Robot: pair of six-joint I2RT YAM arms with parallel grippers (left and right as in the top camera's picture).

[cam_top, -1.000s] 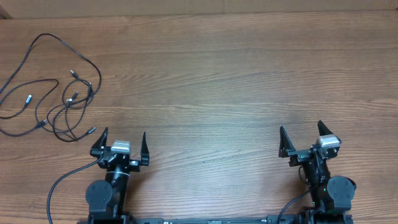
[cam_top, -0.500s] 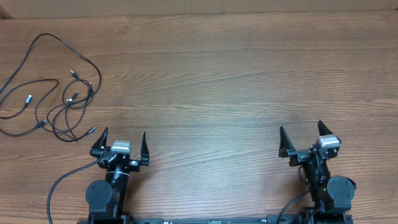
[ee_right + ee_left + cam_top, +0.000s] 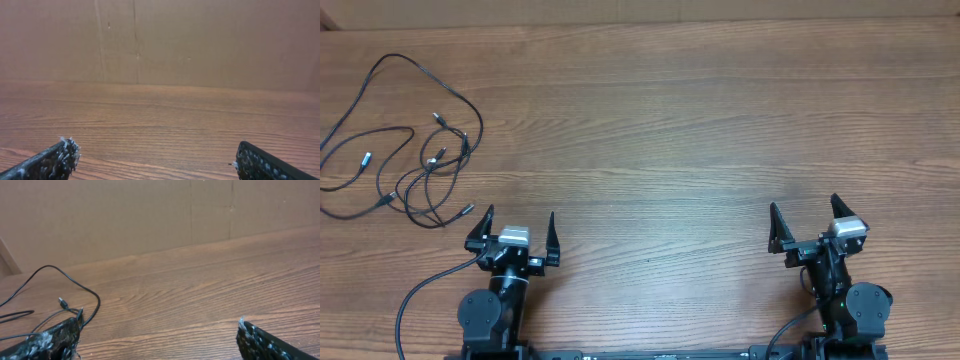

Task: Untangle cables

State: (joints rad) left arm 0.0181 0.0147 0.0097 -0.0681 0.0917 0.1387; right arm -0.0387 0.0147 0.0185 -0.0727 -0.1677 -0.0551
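The black cables are lying tangled at the tabletop's far-left side, near the left end effector. It and the right end effector are gaping wide, holding nothing.

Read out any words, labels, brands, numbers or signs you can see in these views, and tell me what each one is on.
None: no readable text in any view. The table, the cables and the cardboard wall bear no words or numbers. The left pincer and right pincer show no label; any marking on their silvery blocks is too small to tell.
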